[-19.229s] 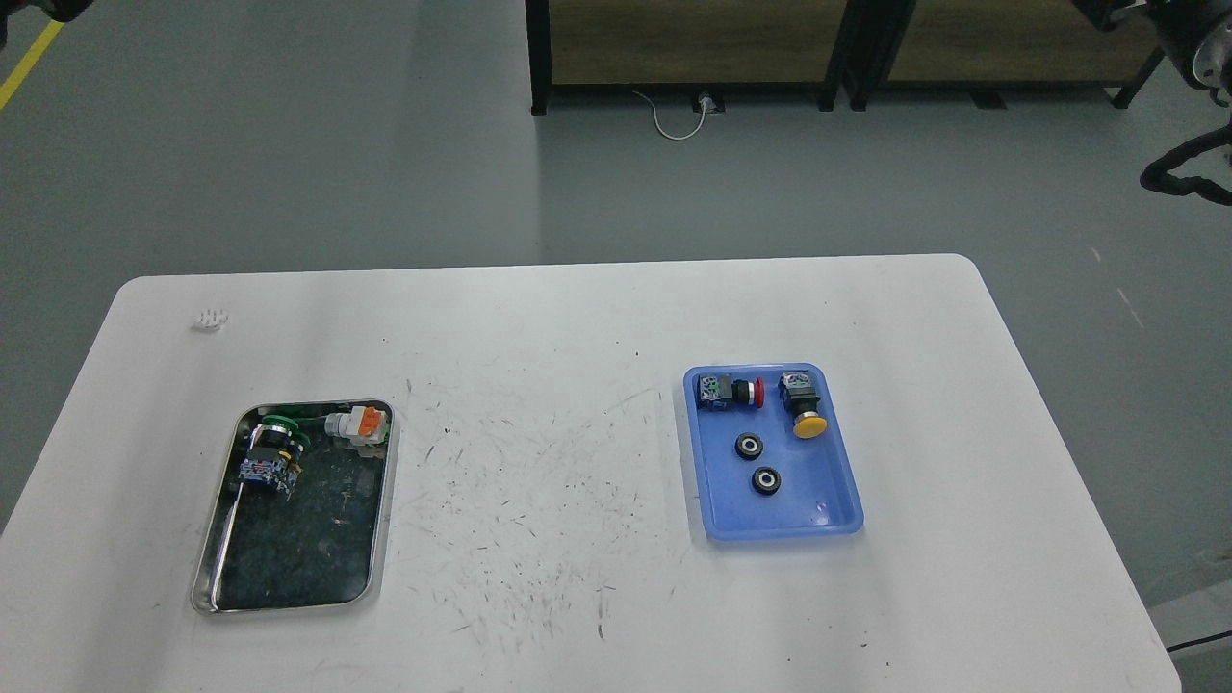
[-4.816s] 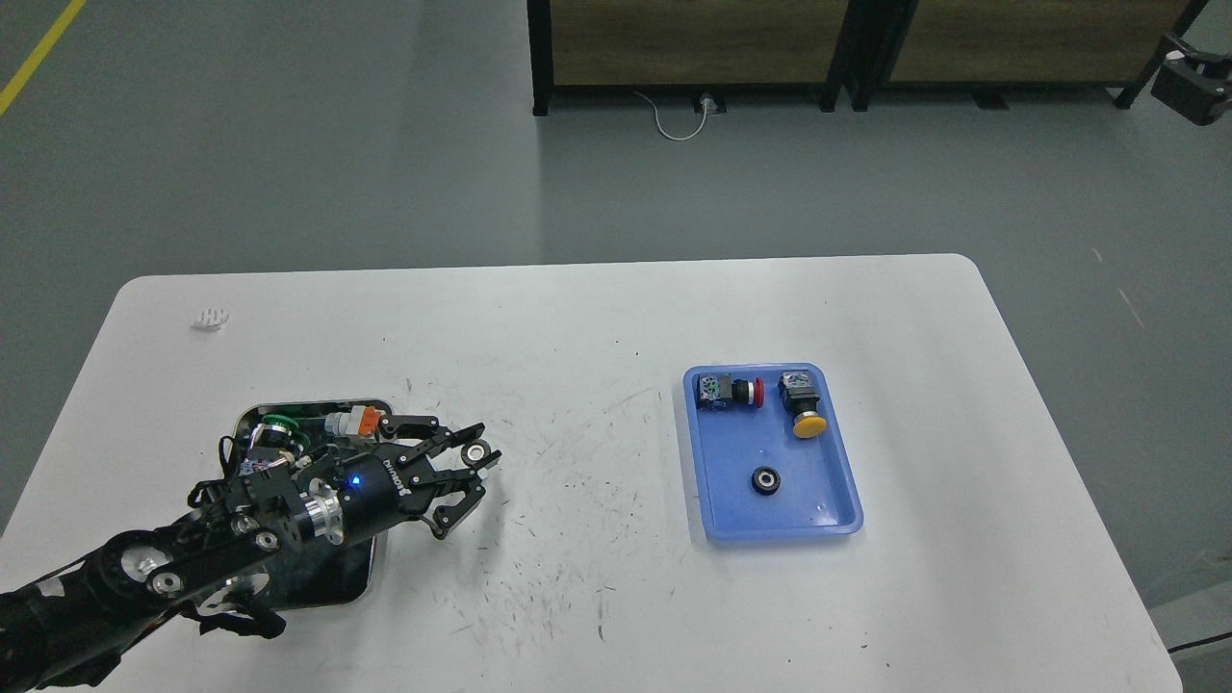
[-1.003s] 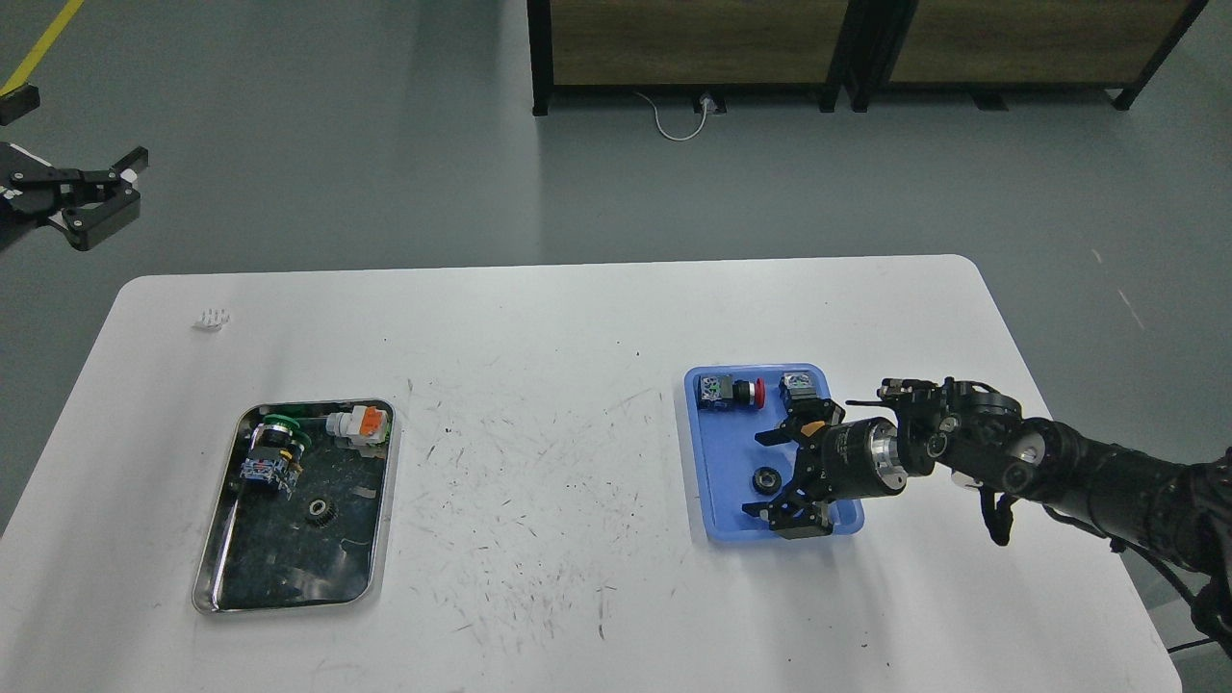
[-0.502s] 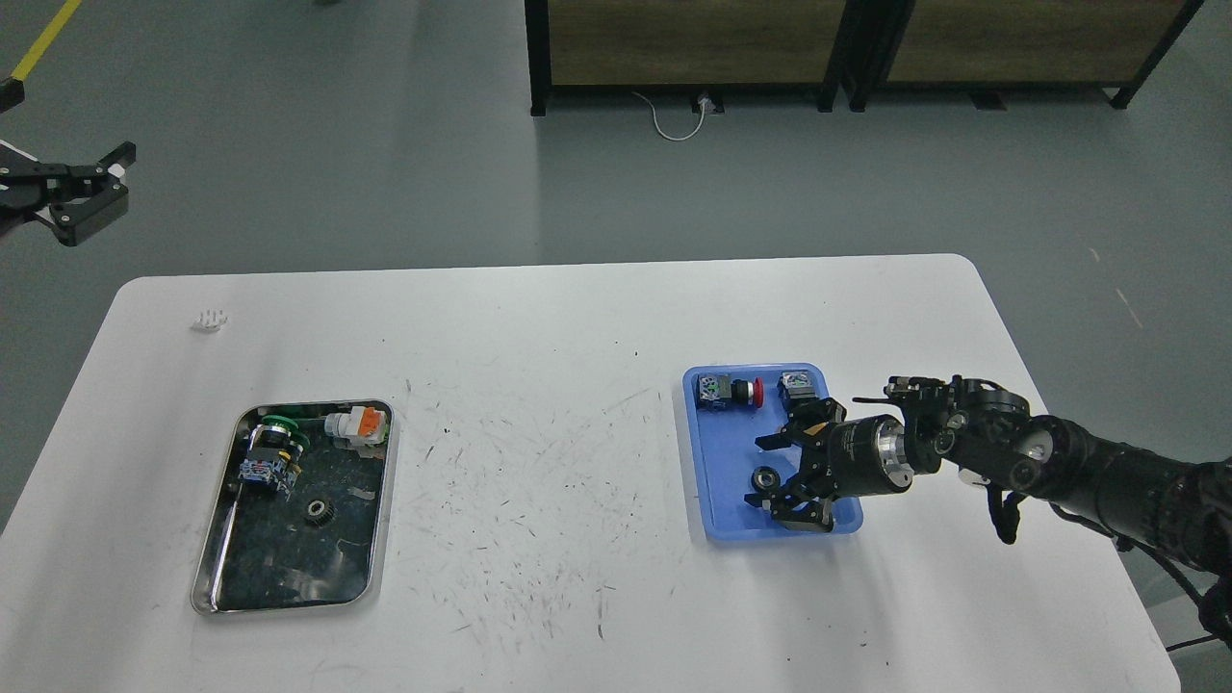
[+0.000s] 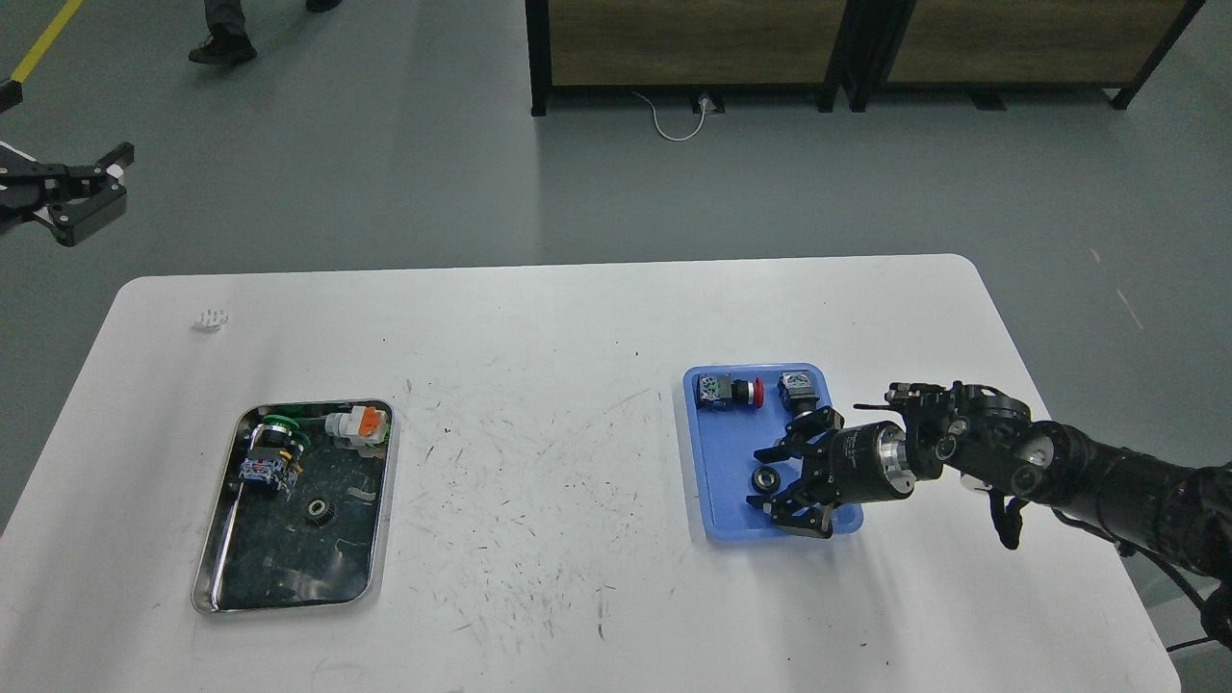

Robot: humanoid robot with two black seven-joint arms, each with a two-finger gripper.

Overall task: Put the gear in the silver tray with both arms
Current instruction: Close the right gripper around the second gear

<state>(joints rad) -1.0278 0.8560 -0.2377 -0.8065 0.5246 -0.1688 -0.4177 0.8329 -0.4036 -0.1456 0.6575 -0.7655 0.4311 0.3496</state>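
Note:
The silver tray (image 5: 214, 568) lies at the table's left, with one small black gear (image 5: 316, 511) on its dark floor below a green-and-black switch part (image 5: 272, 452) and an orange-and-white connector (image 5: 358, 424). A second black gear (image 5: 767, 477) lies in the blue tray (image 5: 717, 500) on the right. My right gripper (image 5: 770, 476) is open, its fingers spread around that gear, low over the blue tray. My left gripper (image 5: 91, 188) is open and empty, raised beyond the table's far left corner.
The blue tray also holds a red push button (image 5: 733, 391) and a black switch (image 5: 801, 388) at its far end. A small white piece (image 5: 210, 319) lies near the table's far left. A person's feet (image 5: 223, 43) show on the floor at the back.
My right gripper has barely moved; its open fingers still sit around the gear in the blue tray. My left gripper has stayed raised at the far left. A person's feet have come into view.

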